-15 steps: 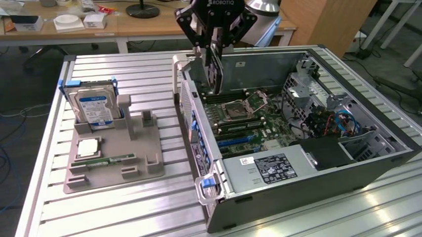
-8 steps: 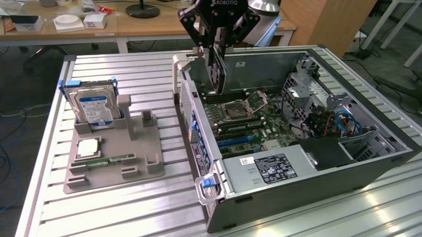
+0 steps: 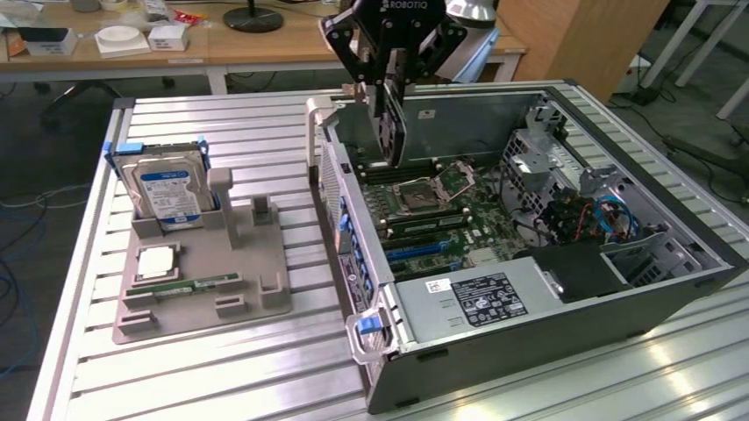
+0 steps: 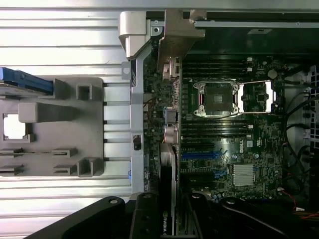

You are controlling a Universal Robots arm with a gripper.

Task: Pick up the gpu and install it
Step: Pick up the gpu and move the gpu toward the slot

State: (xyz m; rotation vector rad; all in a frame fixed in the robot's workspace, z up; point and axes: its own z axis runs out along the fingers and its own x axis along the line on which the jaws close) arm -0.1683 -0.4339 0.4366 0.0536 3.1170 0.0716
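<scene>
The gripper has its fingers clenched on the gpu, which hangs upright on edge over the motherboard, inside the open computer case toward the exterior view's right. The case lies on a ribbed metal table, beside a grey holder carrying 1 hard drive. Wooden desks stand behind on a grey floor.
</scene>
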